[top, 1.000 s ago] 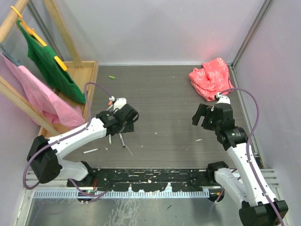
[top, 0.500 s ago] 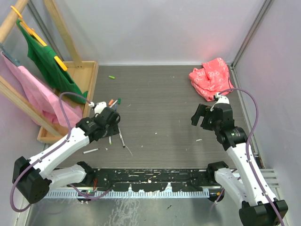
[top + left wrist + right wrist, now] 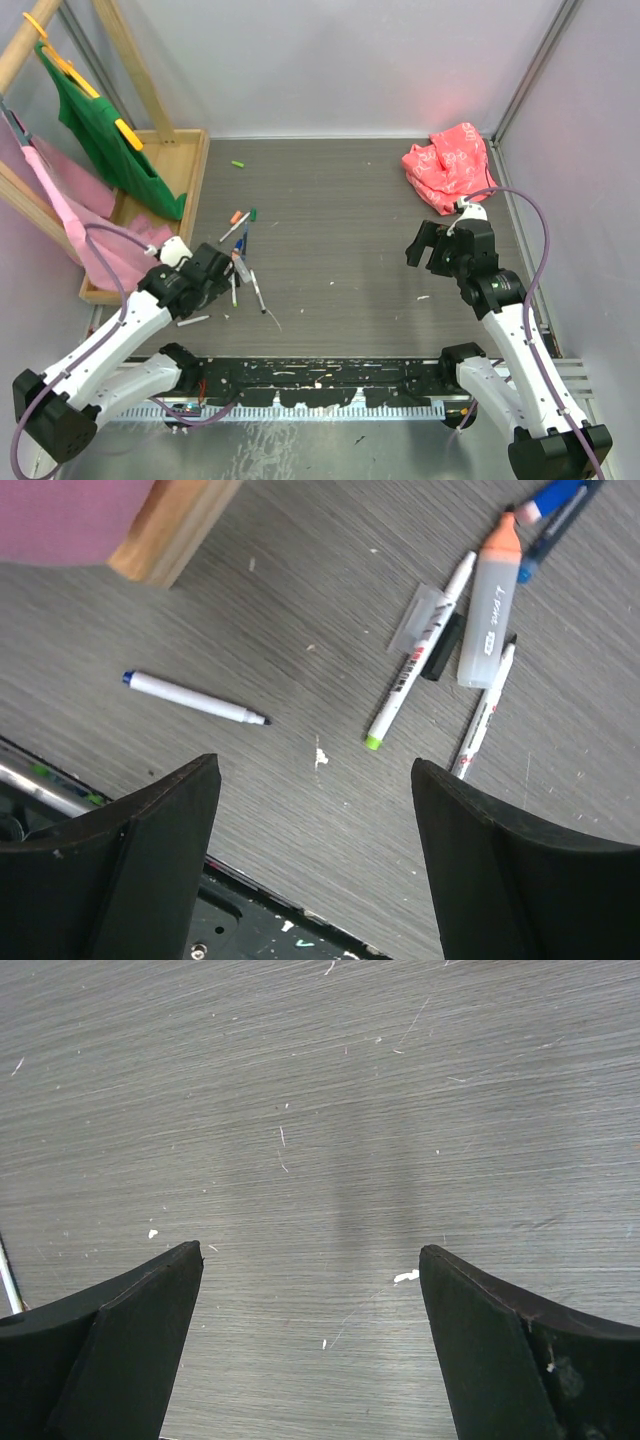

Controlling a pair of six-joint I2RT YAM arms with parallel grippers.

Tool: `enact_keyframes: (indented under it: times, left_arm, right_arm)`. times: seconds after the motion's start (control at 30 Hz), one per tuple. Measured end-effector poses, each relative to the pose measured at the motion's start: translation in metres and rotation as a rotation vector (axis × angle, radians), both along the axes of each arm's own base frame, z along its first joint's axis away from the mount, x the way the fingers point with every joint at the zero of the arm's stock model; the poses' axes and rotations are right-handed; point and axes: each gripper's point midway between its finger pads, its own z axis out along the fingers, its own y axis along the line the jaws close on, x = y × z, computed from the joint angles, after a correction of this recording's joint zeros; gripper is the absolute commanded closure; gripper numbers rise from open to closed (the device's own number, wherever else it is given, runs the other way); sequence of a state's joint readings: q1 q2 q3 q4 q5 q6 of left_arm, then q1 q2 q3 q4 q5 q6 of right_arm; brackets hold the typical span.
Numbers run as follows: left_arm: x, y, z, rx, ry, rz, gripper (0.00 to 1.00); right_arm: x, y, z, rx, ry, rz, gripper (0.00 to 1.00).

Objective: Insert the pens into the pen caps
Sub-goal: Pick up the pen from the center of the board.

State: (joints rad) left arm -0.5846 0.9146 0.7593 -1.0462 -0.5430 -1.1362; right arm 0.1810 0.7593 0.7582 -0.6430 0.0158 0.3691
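Grey wood-grain tabletop [image 3: 340, 200] — pale walls [image 3: 330, 60]

You've got a grey table [image 3: 350, 220] with a loose cluster of pens [image 3: 488, 620] on its left side. One white pen [image 3: 193, 321] lies apart toward the near edge, a green cap [image 3: 238, 163] sits far back, and a red cloth [image 3: 450, 160] is crumpled in the far right corner.

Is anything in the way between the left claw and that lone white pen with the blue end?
Nothing visible does. The left gripper hangs open above the table, and the lone pen lies by itself, well apart from the other pens, with only bare tabletop between it and the gripper.
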Motion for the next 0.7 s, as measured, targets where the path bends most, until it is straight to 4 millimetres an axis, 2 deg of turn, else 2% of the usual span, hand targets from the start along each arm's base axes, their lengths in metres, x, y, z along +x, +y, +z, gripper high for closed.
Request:
enact_keyframes:
  times: [0.07, 0.37, 0.7]
  left_arm:
    - [-0.004, 0.006, 0.003, -0.015, -0.02, 0.067, 0.2]
    - [-0.026, 0.039, 0.003, -0.054, -0.072, 0.393, 0.25]
    - [-0.037, 0.058, -0.016, -0.029, -0.029, 0.582, 0.25]
  right_arm:
    - [0.0, 0.0, 0.0, 0.0, 0.0, 0.0, 0.06]
    - [0.0, 0.0, 0.002, 0.001, -0.009, 0.0, 0.06]
    - [0.0, 0.0, 0.006, 0.005, -0.028, 0.0, 0.06]
